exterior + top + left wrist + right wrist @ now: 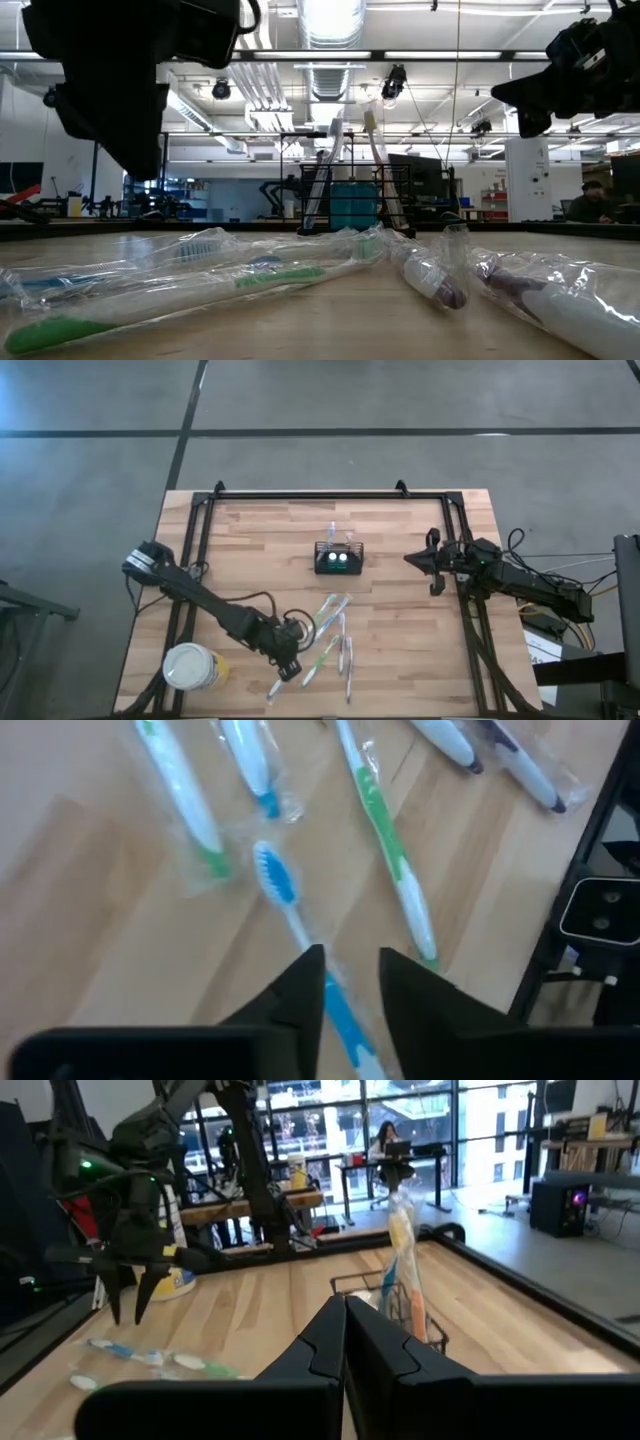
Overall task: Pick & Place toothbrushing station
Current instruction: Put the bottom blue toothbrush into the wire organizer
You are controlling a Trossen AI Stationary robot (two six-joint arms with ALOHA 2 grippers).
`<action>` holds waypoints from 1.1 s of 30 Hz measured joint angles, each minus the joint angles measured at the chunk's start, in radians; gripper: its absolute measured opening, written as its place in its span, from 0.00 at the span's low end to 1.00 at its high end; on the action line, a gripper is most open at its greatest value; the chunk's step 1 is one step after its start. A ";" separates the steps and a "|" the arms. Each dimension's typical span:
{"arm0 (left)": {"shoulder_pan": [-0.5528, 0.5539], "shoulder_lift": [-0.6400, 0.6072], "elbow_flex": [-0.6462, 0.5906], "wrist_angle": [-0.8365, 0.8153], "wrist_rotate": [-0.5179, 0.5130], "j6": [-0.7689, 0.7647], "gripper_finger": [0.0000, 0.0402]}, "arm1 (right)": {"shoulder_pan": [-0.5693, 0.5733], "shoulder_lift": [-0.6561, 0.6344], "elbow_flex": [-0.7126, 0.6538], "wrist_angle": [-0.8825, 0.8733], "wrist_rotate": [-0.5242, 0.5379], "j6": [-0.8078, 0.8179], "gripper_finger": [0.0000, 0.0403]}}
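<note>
Left pincer (350, 975): I see it low over the bench, on the near side of the black caddy and to its left. The two dark fingers (300, 990) stand a little apart, with a narrow gap between them. A blue toothbrush (285, 895) in clear wrap lies on the wood and runs into this gap; I cannot tell if the fingers touch it.

Around the left pincer: more wrapped toothbrushes, one green (390, 870), lie loose on the bench (400, 660), near the caddy on its front side.

Yellow tub (192, 667): it has a white lid and stands far from the caddy, at the bench's front left corner, just beside the left arm.

Toothbrushing station (338, 558): the small black caddy stands upright near the middle of the bench. Two toothbrushes stand in it already.

Right pincer (412, 559): it hangs to the right of the caddy, well apart from it. Its fingers are pressed together and I see nothing between them.
</note>
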 joint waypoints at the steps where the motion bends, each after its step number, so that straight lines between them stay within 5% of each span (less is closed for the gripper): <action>1: 0.000 0.015 0.015 -0.004 0.010 -0.002 0.30 | 0.000 0.000 0.000 -0.005 0.000 0.003 0.02; 7: 0.005 0.127 0.166 -0.115 0.028 -0.002 0.41 | 0.000 0.000 0.000 -0.008 0.000 0.007 0.02; 13: 0.011 0.263 0.366 -0.437 0.018 0.014 0.42 | 0.000 -0.002 0.000 0.003 0.001 0.000 0.02; 18: 0.016 0.354 0.463 -0.469 0.022 0.043 0.43 | 0.000 -0.002 0.000 0.017 0.003 -0.010 0.02; 33: 0.021 0.382 0.381 -0.501 0.037 -0.022 0.42 | 0.000 -0.002 -0.001 0.071 0.004 -0.029 0.02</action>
